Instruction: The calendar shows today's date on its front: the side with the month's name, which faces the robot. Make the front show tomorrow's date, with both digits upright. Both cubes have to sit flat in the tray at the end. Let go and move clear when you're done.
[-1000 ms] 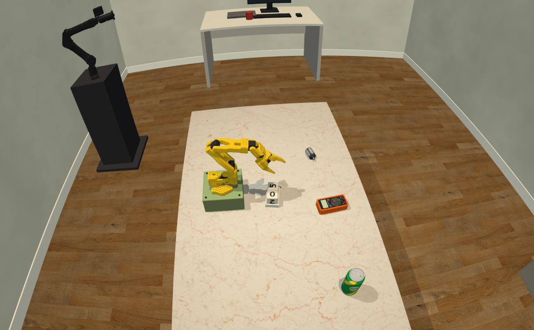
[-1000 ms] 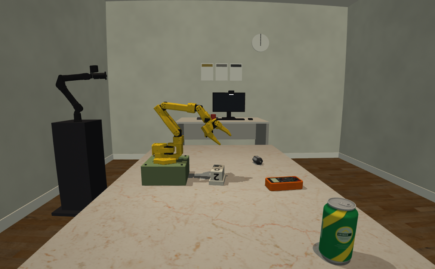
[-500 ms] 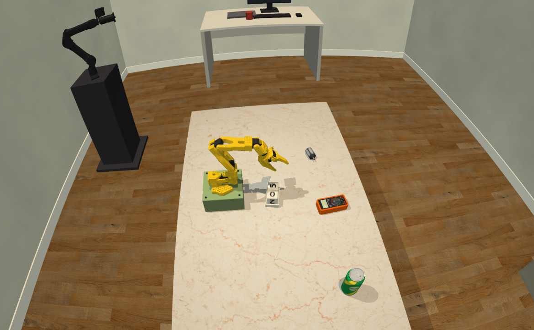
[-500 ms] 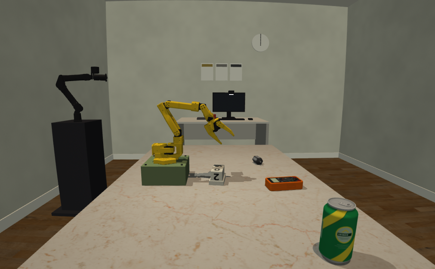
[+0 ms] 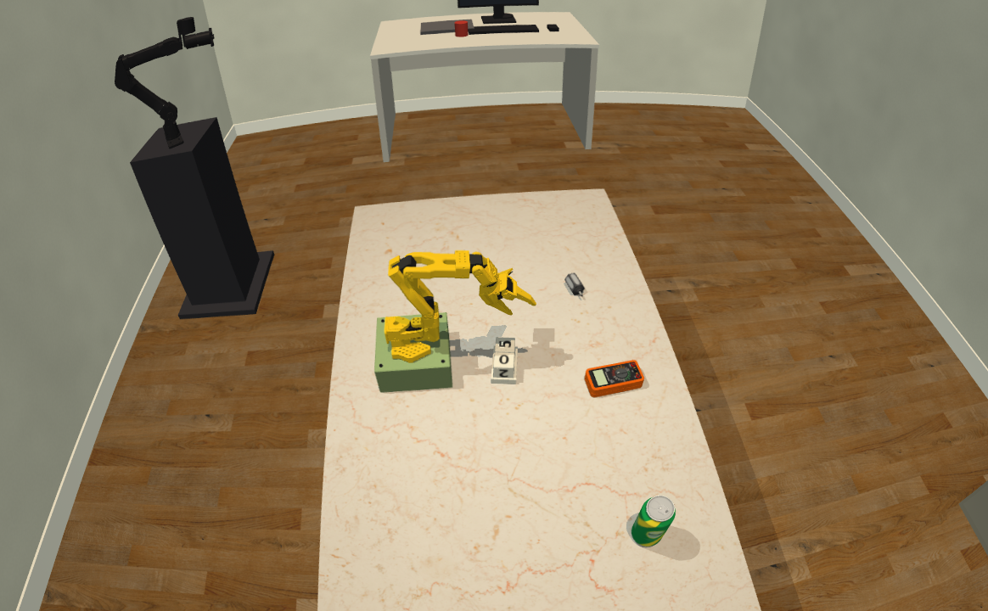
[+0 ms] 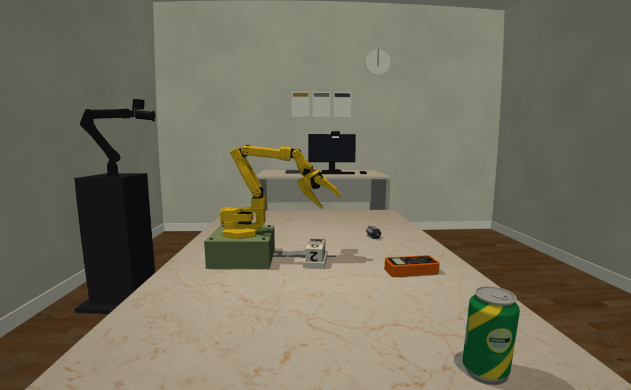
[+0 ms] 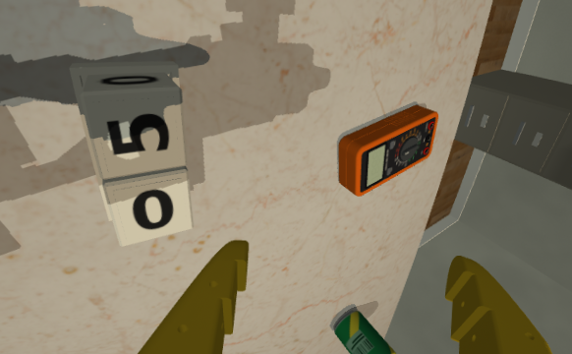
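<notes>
From high, looks steeply down; exterior, lower, along the tabletop (image 5: pixel 482 448) (image 6: pixel 259 339) (image 7: pixel 276 221); wrist, closest, down past the fingers (image 5: pixel 523 294) (image 6: pixel 331 187).

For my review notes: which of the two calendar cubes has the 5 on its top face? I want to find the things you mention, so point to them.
The cube (image 5: pixel 505 345) (image 7: pixel 139 140) farther from the soda can (image 5: pixel 653 521) (image 6: pixel 490 334) (image 7: pixel 362 336); the other cube (image 5: pixel 504 360) (image 6: pixel 315 254) (image 7: pixel 152 210) has a 0 on top.
</notes>
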You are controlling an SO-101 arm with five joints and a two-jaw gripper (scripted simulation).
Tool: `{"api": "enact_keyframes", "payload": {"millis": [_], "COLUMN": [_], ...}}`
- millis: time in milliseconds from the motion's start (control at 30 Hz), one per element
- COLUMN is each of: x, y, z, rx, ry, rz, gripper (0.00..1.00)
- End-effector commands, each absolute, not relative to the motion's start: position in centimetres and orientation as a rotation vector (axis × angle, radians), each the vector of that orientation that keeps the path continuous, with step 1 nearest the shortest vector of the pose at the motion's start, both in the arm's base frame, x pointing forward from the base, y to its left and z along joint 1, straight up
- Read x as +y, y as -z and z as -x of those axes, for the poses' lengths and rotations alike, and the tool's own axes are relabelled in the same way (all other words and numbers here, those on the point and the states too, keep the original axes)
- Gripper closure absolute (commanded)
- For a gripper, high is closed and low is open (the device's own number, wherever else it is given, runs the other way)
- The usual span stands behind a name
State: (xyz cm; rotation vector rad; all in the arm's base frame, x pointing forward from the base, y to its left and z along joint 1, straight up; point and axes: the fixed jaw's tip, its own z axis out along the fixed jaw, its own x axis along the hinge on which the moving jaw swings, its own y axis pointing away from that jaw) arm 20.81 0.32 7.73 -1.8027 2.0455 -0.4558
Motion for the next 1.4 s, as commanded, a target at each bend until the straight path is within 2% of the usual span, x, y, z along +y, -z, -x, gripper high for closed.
{"api": "enact_keyframes", "payload": {"millis": [0, 333, 733, 967, 1367], "x": [0.5, 0.5, 0.5, 0.5, 0.8], "y": [-7.8, -7.5, -3.5, -0.6, 0.3], "z": [-20.8, -20.8, -19.3, -17.4, -16.8], "rx": [2.056, 2.069, 2.220, 2.336, 2.373], "ry": [0.441, 0.427, 0.232, 0.055, -0.001], "rz": [1.793, 1.802, 1.934, 2.035, 2.059], "gripper": [0.65, 0.65, 0.65, 0.65, 0.65]}}
